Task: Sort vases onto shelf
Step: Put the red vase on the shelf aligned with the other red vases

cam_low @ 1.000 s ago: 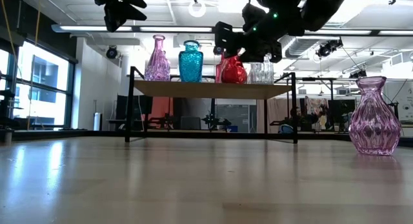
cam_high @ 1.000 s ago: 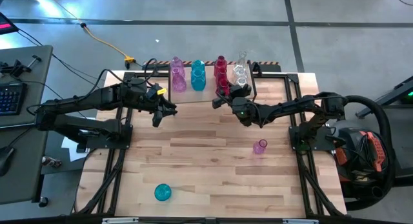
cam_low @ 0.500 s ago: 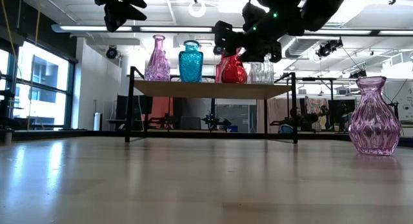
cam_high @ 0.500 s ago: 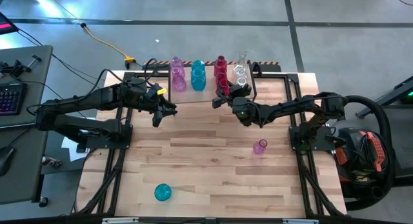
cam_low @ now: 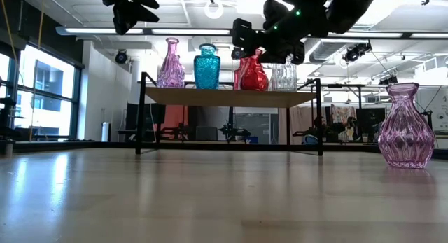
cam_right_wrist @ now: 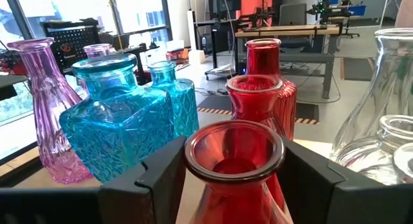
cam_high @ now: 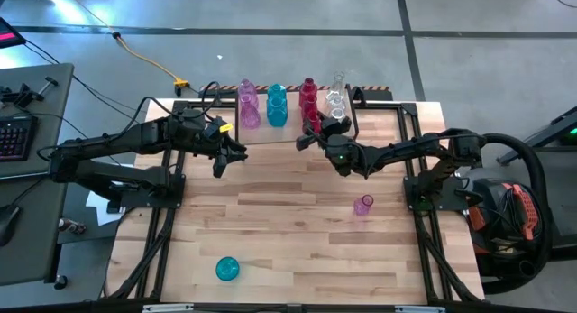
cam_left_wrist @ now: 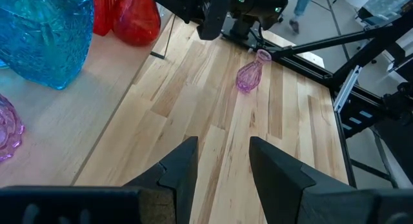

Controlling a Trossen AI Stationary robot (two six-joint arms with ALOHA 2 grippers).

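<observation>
Around red vase [cam_right_wrist: 233, 161], right gripper [cam_right_wrist: 232, 169] parted.

The vases [cam_right_wrist: 232, 179] are glossy translucent glass, ribbed or cut with patterns. The shelf [cam_low: 231, 96] has a pale matt wood top on thin black metal legs. The counter [cam_high: 288, 223] is light planked wood with a soft sheen

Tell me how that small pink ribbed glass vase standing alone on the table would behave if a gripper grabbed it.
The small pink ribbed glass vase looks rigid and probably fragile, being translucent glass. Its bulbous body narrows to a thin neck and flared lip, so a grip at the neck likely holds better than one on the rounded belly. It stands upright on a small base, so a sideways push might tip it.
</observation>
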